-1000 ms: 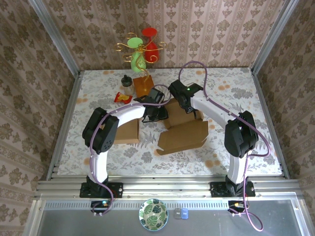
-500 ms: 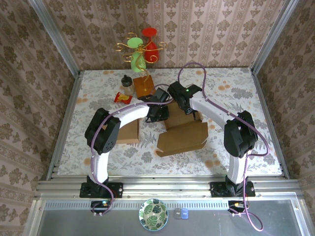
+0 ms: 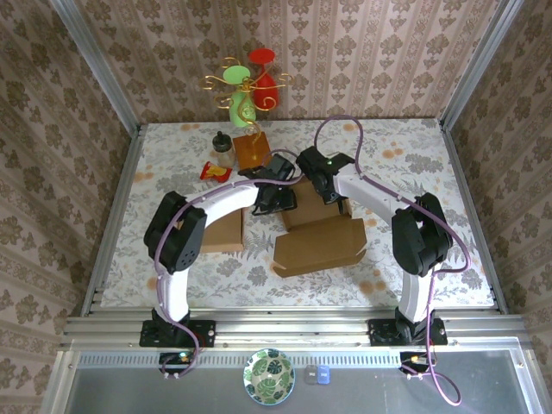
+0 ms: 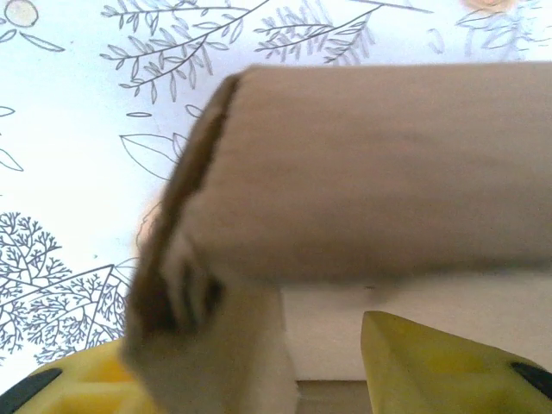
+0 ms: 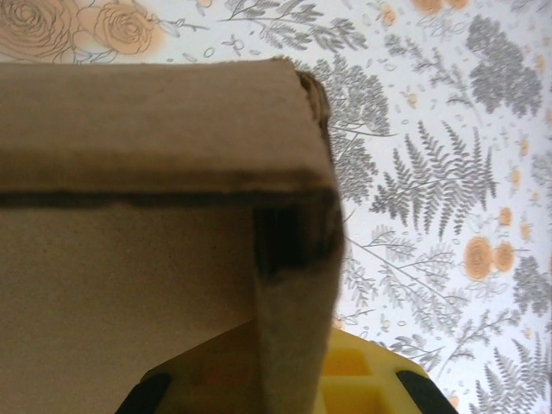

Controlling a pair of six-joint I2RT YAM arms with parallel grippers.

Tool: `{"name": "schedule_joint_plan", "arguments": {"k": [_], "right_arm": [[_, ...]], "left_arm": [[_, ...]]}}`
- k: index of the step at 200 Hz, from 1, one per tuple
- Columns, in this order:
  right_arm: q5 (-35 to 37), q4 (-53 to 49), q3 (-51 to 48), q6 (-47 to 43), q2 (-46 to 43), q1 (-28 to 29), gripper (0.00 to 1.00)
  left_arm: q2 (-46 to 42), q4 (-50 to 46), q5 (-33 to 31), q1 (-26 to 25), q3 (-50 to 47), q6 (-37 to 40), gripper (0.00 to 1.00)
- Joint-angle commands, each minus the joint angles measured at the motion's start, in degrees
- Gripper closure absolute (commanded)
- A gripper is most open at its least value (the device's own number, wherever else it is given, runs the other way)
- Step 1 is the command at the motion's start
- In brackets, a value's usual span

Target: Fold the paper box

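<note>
Centrally, paper box [image 3: 319, 246], right jaws pinching it

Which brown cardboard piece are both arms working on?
The large half-folded box in the middle: left fingers and right fingers are at its far edge. The small flat piece left of it lies ungripped.

- The left arm [image 3: 216, 200] rises from its base, bends at the elbow and reaches across to the right.
- The left gripper [image 3: 274, 203] points down. Its yellow fingers [image 4: 448, 371] stand apart around a wall of the paper box [image 4: 362, 172], and one finger is clear of it.
- The right arm [image 3: 379, 197] bends at its elbow and reaches up and left, its wrist near the left one.
- The right gripper [image 3: 332, 191] is closed, its yellow fingers [image 5: 362, 379] pinching a thin box wall.
</note>
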Motion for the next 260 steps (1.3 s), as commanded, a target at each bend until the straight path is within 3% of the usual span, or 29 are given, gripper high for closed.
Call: {"name": "schedule_joint_plan", "arguments": {"k": [1,56,120,192,234,260], "right_arm": [[-2.66,0.89,-1.04,1.08,-1.00,-0.77,1.00],[-7.99,-1.11,-1.30,3.97,1.02,-4.09,1.00],[-17.05,-4.40,-3.24,10.86,2.85,-11.16,1.00],[-37.06,1.13,-15.87,26.45,-1.43,-23.99,1.00],[-44.53,5.60,-22.27,37.02,-3.71,-25.53,1.00],[-47.57,7.90,-26.38,44.50,-5.58,-25.53,1.00]], "left_arm": [[-4.87,-0.65,2.34,0.18,-0.66,0.78,0.47],[-8.22,-1.01,6.41,1.20,-1.47,0.57,0.43],[-15.37,-1.05,3.07,2.95,-3.10,5.39,0.45],[-23.23,3.66,6.91,5.94,-13.68,7.84,0.53],[-23.20,6.64,11.53,5.80,-21.19,4.38,0.60],[-21.01,13.19,14.73,3.97,-24.62,0.26,0.64]]}}
